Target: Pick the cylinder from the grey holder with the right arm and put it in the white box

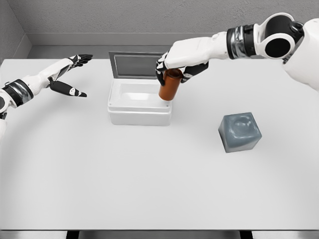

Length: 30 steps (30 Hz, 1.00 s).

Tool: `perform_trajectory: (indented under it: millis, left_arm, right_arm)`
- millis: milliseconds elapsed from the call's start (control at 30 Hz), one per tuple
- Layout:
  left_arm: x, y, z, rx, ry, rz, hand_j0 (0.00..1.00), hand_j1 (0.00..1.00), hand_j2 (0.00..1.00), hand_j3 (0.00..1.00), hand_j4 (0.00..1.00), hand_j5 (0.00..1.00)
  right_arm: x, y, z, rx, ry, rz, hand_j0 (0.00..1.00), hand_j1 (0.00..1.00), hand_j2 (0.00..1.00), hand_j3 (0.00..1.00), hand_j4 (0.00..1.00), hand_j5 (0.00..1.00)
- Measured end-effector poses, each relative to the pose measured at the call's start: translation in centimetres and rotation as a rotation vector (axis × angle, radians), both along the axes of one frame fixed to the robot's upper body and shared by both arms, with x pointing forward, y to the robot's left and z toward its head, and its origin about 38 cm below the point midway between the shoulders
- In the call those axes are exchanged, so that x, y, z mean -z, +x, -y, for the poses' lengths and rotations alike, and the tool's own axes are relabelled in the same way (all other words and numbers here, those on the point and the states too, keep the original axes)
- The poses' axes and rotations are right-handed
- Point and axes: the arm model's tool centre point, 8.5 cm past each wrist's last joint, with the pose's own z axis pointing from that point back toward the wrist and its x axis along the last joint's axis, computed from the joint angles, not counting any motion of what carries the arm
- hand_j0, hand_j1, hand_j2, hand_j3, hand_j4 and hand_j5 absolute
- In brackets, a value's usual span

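1. Cylinder aloft, orange-brown, clamped at its top end by the curled fingers of the right hand, hanging below the palm with a slight tilt.
2. Gripped high on the body, likely so the lower end stays free to go in first without knuckles fouling a wall.
3. Directly beneath and a touch to the left of that hand: white box, lid propped up at the back, cavity bare and ready.
4. Lower end of the load overlapping the box's right rim from this angle; over the opening or just beside the wall, hard to call from a single head view.
5. Well off toward the arm's own side and nearer the robot: grey holder, socket on top vacant, job done there.
6. Far across from the working hand: left hand, fingers spread, holding nothing, raised above the table and parked clear, presumably to keep out of the way.
7. Judgement on stage: transport nearly over, release pending.
8. Next call: nudge leftward over the cavity centre, lower, then loosen the fingers; risk is the rim catching the base and tipping it outside.
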Motion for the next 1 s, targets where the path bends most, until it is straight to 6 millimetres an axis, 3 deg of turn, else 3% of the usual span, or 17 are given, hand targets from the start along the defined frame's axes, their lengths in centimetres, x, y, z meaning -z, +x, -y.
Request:
perform_trajectory:
  millis: [600,1000]
  left_arm:
    - [0.0,0.0,-0.1,-0.001,0.001,0.0,1.0,1.0,1.0,1.0,1.0,1.0]
    - [0.1,-0.1,-0.1,-0.001,0.001,-0.001,1.0,1.0,1.0,1.0,1.0,1.0]
  right_arm:
    - [-0.5,0.6,-1.2,-0.002,0.006,0.006,0.38,0.38,0.38,0.38,0.38,0.38]
    - [-0.1,0.8,-0.8,0.011,-0.001,-0.003,0.38,0.38,0.38,0.38,0.38,0.38]
